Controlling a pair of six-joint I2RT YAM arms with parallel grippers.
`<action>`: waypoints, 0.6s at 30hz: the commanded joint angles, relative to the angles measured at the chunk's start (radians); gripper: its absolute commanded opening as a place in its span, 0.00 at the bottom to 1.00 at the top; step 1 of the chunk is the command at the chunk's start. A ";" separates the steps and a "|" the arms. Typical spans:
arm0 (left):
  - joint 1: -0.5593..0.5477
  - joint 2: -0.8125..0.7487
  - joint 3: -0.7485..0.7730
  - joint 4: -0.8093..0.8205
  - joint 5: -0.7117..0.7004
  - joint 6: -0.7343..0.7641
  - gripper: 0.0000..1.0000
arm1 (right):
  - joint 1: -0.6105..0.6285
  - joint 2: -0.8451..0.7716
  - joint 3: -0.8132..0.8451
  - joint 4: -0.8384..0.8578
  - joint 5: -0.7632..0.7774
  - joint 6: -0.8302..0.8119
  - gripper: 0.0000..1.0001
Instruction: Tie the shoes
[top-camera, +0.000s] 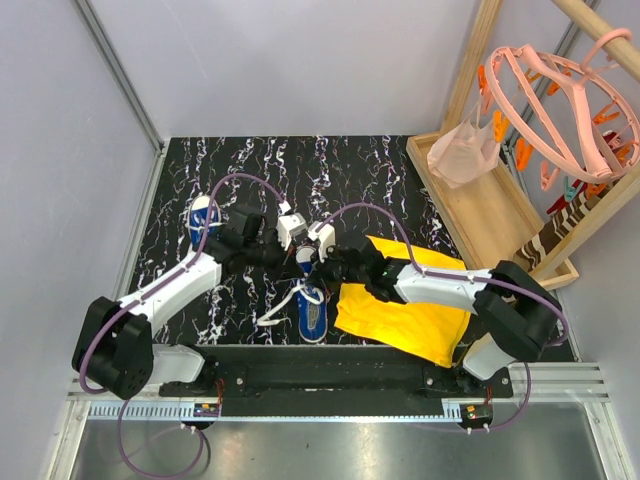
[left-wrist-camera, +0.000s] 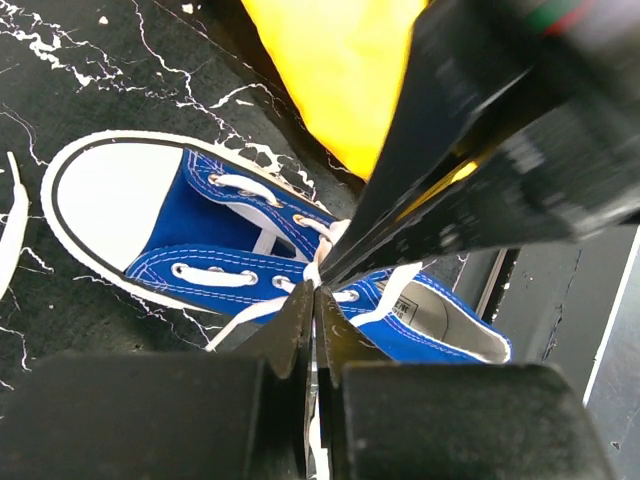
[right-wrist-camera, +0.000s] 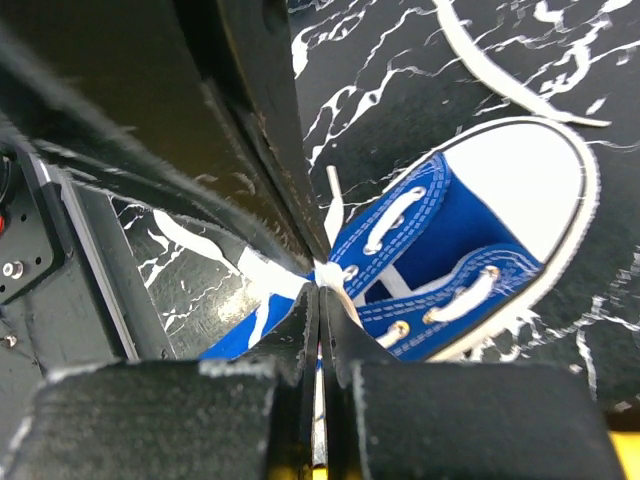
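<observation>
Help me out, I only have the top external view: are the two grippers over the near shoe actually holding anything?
Observer: The left wrist view shows the left gripper shut, with a white lace pinched in it.
Operator: And the right one?
Observer: The right wrist view shows the right gripper shut too, on lace just above the shoe and its upper eyelets.
Operator: Any bow yet?
Observer: Neither wrist view shows a bow. The lace runs from the eyelets straight up into both grippers.
</observation>
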 joint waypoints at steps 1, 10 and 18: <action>0.011 -0.019 -0.003 0.010 0.024 0.007 0.09 | 0.003 0.033 0.030 0.084 -0.046 0.012 0.00; 0.212 -0.121 -0.039 -0.041 0.073 0.332 0.45 | 0.005 0.027 -0.003 0.116 -0.042 -0.003 0.00; 0.220 -0.104 -0.085 -0.138 0.154 0.944 0.48 | 0.003 0.042 0.006 0.133 -0.048 -0.011 0.00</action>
